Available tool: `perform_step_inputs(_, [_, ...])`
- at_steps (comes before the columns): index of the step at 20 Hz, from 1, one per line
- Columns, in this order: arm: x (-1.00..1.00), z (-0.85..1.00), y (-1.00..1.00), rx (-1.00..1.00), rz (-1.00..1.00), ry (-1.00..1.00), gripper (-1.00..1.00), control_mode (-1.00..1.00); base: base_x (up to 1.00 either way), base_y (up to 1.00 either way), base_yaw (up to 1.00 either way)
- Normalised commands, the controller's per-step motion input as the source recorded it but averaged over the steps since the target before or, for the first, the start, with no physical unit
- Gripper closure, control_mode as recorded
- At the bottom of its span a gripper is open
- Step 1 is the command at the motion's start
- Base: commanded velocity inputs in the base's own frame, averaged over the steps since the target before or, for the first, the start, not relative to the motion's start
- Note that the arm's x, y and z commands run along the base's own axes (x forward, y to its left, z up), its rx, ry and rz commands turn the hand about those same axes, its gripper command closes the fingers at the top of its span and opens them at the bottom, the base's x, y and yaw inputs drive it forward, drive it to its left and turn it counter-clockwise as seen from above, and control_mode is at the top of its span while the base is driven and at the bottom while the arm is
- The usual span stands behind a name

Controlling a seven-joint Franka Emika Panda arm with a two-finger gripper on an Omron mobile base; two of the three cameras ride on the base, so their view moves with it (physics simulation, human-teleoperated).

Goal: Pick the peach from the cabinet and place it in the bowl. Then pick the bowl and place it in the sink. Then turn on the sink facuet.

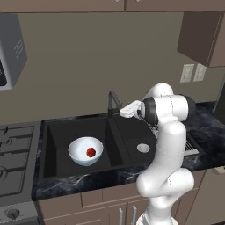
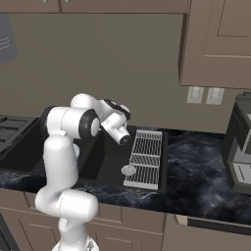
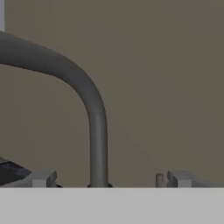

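The white bowl (image 1: pixel 85 150) rests in the left part of the black sink (image 1: pixel 57 145), and the small orange-red peach (image 1: pixel 91 152) lies inside it. At the back of the sink rises the dark curved faucet (image 1: pixel 112 102). My gripper (image 1: pixel 120 112) is right beside it. In the hand view the faucet (image 3: pixel 98 131) stands close in front of my gripper (image 3: pixel 109 179), its upright stem between the two widely spread fingertips (image 3: pixel 41 178), which do not touch it. The gripper is open and holds nothing. Brown cabinet doors (image 1: pixel 110 211) with vertical grey handles are shut below the counter.
A grey drying rack (image 2: pixel 146 157) lies right of the basin, near the silver drain (image 1: pixel 143 148). A gas stove (image 1: pixel 13 154) is to the left, a microwave (image 1: pixel 9 52) above it. A dark appliance (image 2: pixel 240 147) stands at the far right under a wall cabinet (image 2: pixel 220 44).
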Motion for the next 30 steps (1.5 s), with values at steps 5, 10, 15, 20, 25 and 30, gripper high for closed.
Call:
perform_step_inputs(5, [0.29,-0.04,-0.1,0.02,-0.02,0.0,-1.0,-1.0,0.0,0.0,0.0])
perform_step_inputs(10, [0.31,-0.03,-0.02,0.01,-0.02,0.0,-1.0,-1.0,0.0,0.0,0.0])
perform_step_inputs(15, [0.26,-0.13,0.0,0.0,-0.01,0.0,-1.0,-1.0,0.0,0.0,0.0])
perform_step_inputs(20, [0.22,-0.22,0.0,0.0,0.0,0.0,-1.0,-1.0,0.0,0.0,0.0])
perform_step_inputs(25, [0.24,-0.21,0.0,0.0,0.0,0.0,-1.0,-1.0,0.0,0.0,0.0])
perform_step_inputs(30, [0.32,-0.1,0.0,0.0,0.0,0.0,-1.0,-1.0,0.0,0.0,0.0])
